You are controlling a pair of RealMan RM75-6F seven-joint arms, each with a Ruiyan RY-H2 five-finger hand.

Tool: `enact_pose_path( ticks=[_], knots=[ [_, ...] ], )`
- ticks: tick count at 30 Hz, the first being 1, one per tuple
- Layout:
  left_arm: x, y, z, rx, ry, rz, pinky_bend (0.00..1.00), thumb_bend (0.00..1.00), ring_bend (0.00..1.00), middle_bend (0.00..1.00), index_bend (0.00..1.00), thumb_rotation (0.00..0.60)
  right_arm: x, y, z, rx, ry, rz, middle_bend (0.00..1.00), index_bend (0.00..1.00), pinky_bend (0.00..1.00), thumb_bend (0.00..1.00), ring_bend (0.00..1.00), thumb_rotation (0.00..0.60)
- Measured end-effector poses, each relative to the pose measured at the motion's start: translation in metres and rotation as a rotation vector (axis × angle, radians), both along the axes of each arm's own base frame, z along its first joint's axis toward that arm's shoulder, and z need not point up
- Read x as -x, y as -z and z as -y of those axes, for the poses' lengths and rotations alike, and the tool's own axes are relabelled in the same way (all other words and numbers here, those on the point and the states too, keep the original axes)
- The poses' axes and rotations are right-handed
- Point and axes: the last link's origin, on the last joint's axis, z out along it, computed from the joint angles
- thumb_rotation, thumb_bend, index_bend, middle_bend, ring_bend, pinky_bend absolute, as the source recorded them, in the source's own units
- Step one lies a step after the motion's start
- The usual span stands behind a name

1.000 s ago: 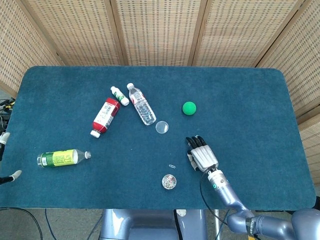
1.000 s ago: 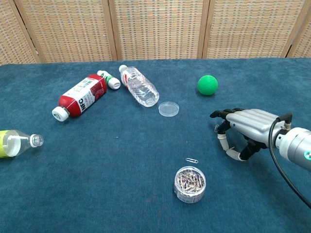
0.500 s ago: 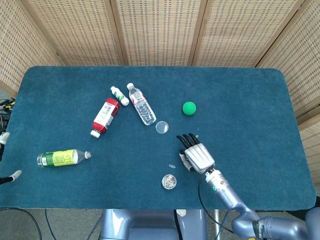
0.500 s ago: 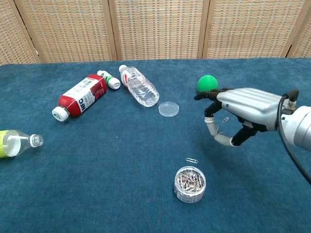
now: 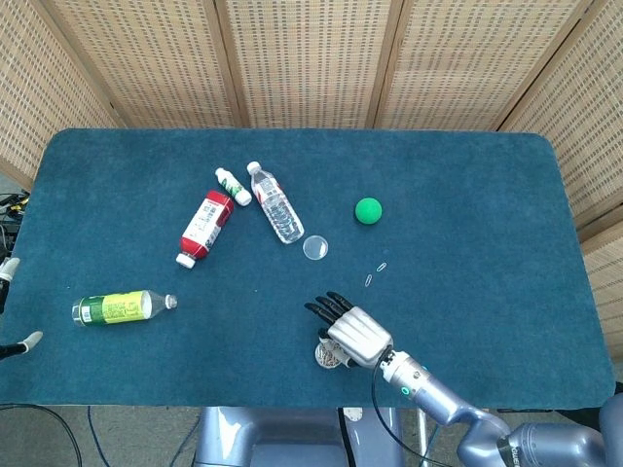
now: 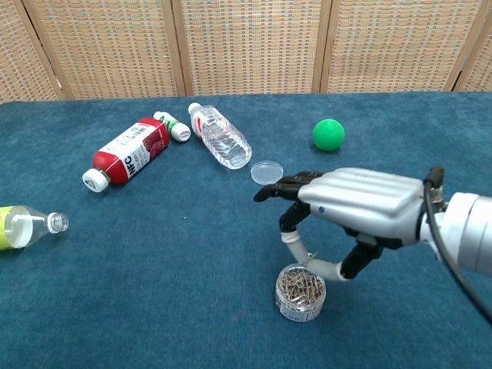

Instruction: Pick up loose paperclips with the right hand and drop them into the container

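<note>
My right hand hovers over the small clear container full of paperclips near the table's front edge. In the chest view the right hand arches above it, thumb and one finger curling down until their tips nearly meet just over the container's rim. Whether a clip sits between those tips I cannot tell. Two loose paperclips lie on the blue cloth behind the hand. The head view shows most of the container beside the thumb and finger. Of my left hand, only spread fingertips show off the table's left edge.
The container's clear round lid lies mid-table, a green ball to its right. A clear water bottle, a red bottle and a small white bottle lie at the back left. A yellow-green bottle lies at the front left.
My right hand rose from the cloth by the two paperclips and swung left and forward to above the container. It now hides the single clip that lay beside the container.
</note>
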Motion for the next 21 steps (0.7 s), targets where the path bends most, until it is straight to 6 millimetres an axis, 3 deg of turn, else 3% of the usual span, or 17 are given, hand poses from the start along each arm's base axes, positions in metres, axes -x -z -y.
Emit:
enact_pose_path(
  ticks=[12,17,21],
  knots=[
    [0.000,0.000,0.000,0.003,0.000,0.003,0.00,0.00,0.00,0.00,0.00,0.600,-0.003,0.029,-0.005,-0.006,0.017,-0.057,0.06,0.72,0.05,0.41,0.00,0.600],
    [0.001,0.000,0.000,0.003,-0.001,0.005,0.00,0.00,0.00,0.00,0.00,0.600,-0.001,0.030,-0.004,0.000,0.028,-0.070,0.07,0.59,0.05,0.27,0.00,0.600],
    [0.000,0.000,0.000,0.006,0.000,0.004,0.00,0.00,0.00,0.00,0.00,0.600,-0.001,0.029,-0.003,0.006,0.034,-0.075,0.07,0.56,0.05,0.26,0.00,0.600]
  ],
)
